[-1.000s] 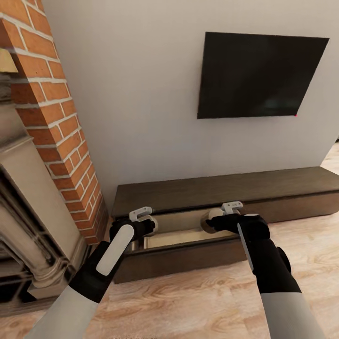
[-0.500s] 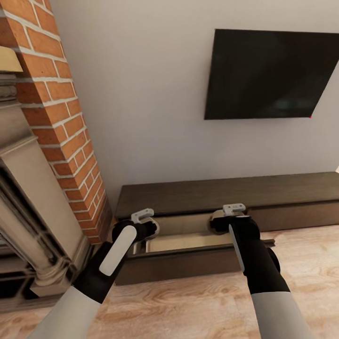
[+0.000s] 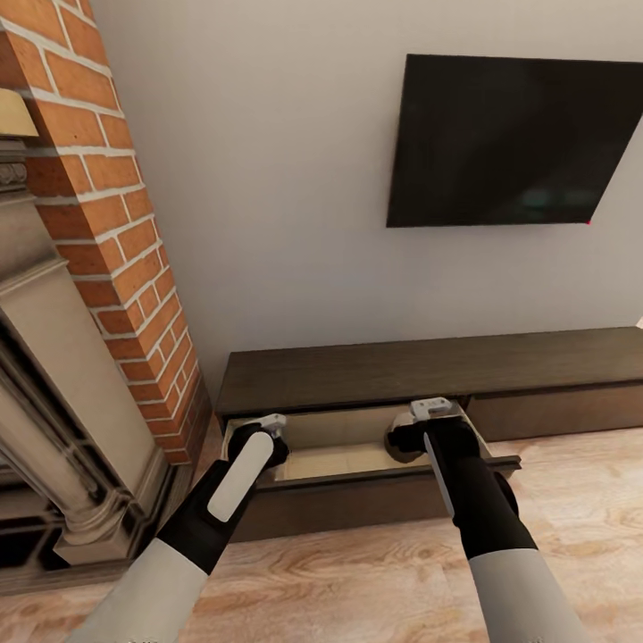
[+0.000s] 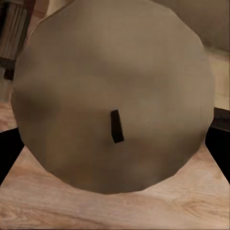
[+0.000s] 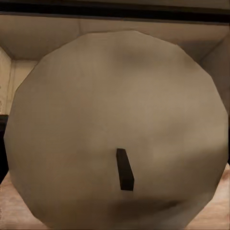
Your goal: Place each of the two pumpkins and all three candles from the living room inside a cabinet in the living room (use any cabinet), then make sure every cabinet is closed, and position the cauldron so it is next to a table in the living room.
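Observation:
The cabinet (image 3: pixel 402 366) is a long, low, dark brown unit against the wall. Its left drawer (image 3: pixel 344 446) is pulled out and shows a pale beige inside. My left gripper (image 3: pixel 268 427) hangs over the drawer's left end, shut on a candle. In the left wrist view that candle (image 4: pixel 110 86) appears as a grey-olive round top with a dark wick. My right gripper (image 3: pixel 431 415) is over the drawer's right end, shut on another candle (image 3: pixel 399 440). The right wrist view looks down on that candle (image 5: pixel 115 120), with the beige drawer walls behind it.
A red brick chimney (image 3: pixel 98 223) and a stone fireplace surround (image 3: pixel 54 402) stand close on the left. A black TV (image 3: pixel 509 143) hangs on the white wall above the cabinet. Light wood floor (image 3: pixel 357 580) lies in front of the drawer.
The head view has shifted a little to the left. Both grippers have sunk lower, carrying their candles down into the open drawer.

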